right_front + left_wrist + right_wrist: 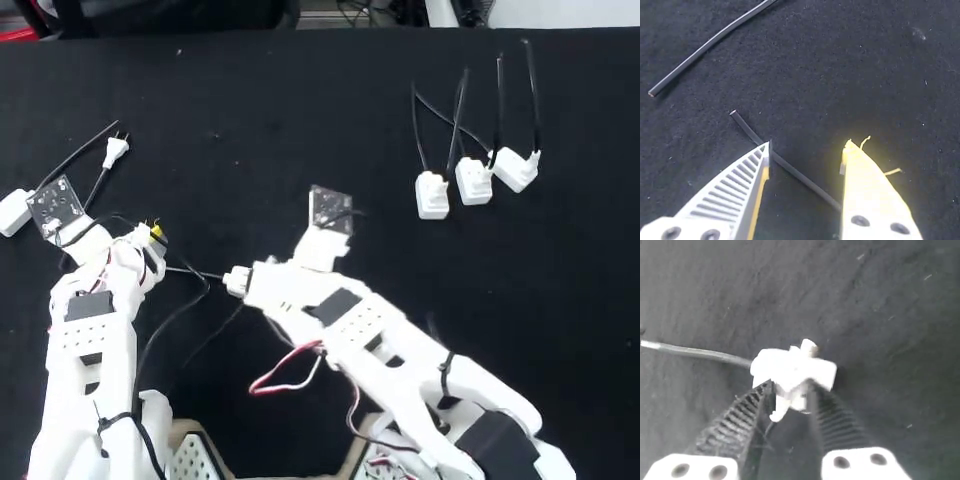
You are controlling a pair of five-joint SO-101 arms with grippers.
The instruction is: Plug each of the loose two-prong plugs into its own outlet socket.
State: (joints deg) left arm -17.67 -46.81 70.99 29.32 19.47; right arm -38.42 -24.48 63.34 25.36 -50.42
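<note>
right pincer (pixel 790 385) is clamped on the white plug (pixel 790 367) at mid table (pixel 300 100), well apart from the sockets (pixel 473 182), left pincer (pixel 807 144) wide open w/ nothing, so imo cord (pixel 690 351) drag could twist it loose.

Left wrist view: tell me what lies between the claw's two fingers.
A thin black cord lies on the table, running slantwise between the fingers of the open left claw, as the left wrist view shows.
</note>
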